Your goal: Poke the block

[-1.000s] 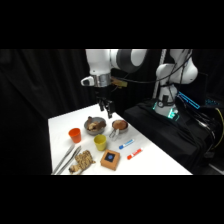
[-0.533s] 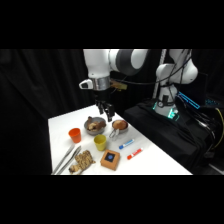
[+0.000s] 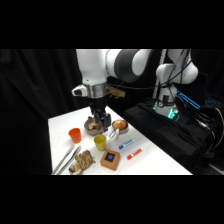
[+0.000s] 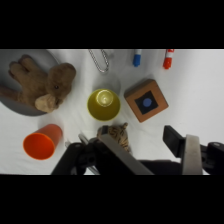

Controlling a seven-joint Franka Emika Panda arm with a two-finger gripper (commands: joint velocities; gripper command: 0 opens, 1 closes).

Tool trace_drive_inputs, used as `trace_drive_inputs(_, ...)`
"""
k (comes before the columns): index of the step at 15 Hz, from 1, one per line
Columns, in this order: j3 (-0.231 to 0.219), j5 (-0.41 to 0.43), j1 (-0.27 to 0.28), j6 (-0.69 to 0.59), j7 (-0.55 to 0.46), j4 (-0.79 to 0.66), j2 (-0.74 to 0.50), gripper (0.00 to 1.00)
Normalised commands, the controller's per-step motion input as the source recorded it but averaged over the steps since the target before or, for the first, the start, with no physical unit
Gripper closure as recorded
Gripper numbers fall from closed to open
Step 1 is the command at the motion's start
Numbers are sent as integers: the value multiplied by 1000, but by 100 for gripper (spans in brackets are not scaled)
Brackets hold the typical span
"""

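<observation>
Gripper (image 3: 102, 121) has dropped lower and nearer the block (image 3: 110, 159), fingers spread and empty. Not touching yet; poke pending.

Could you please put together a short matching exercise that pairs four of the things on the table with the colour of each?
Things:
1. block
2. upright cup beside the block
3. small cup standing farther from the block
4. marker cap left of the other marker in the wrist view

Colours:
A. yellow
B. blue
C. bright orange
D. orange-brown with a dark blue square on top

Pairs: 1-D, 2-A, 3-C, 4-B
</observation>
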Motion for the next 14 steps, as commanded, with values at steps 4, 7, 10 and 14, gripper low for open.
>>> trace_drive_inputs(4,-1,-65,34,88,69,301,268,67)
trace_drive_inputs(7,1,-67,40,61,60,243,204,93)
trace_drive_inputs(10,8,-79,58,83,77,161,156,100)
trace_drive_inputs(14,11,-112,79,158,114,29,94,99)
